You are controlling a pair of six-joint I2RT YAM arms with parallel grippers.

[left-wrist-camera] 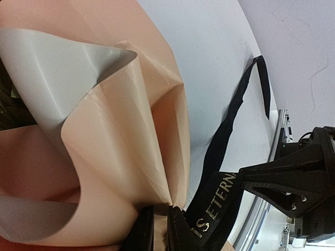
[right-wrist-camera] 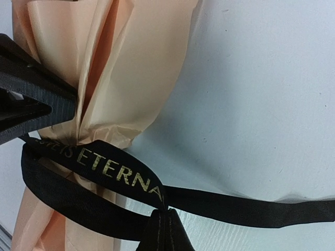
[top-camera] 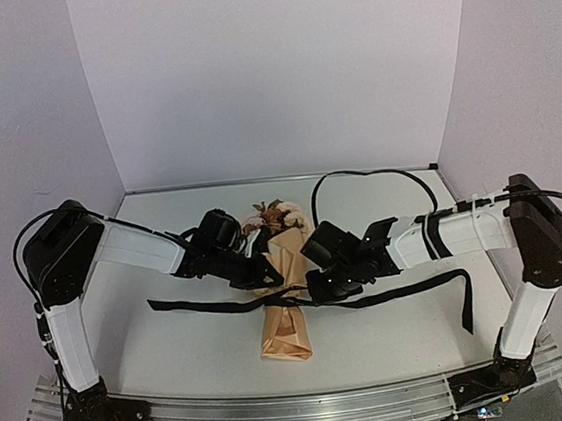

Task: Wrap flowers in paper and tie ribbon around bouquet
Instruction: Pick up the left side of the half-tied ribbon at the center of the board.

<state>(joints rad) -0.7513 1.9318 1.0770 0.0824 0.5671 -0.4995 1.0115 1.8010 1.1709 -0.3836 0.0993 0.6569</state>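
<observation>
Top external shows the wrapping done: the bouquet [top-camera: 284, 336] lies mid-table, narrow end toward the arms, with the flowers [top-camera: 277, 213] poking out of the far, wide end of the paper [top-camera: 288, 248]. The ribbon [top-camera: 410, 289] crosses its waist, and both long tails trail loose over the table [top-camera: 176, 357] to left and right. The left gripper [top-camera: 265, 272] and right gripper [top-camera: 321, 289] crowd in on either side of that waist, leaving little room to work. A black cable [top-camera: 378, 172] arcs behind, apart from the ribbon.

Left wrist: the left gripper's fingers [left-wrist-camera: 178, 230] are drawn almost together, with a thin slit between. Folds of the paper run down into the slit and the ribbon brushes one finger; what is pinched I cannot tell.

Right wrist: the right gripper is clamped on the ribbon where its two runs cross, just beside the paper neck. The band loops the neck, but no knot shows, so tying is, I judge, what remains.
</observation>
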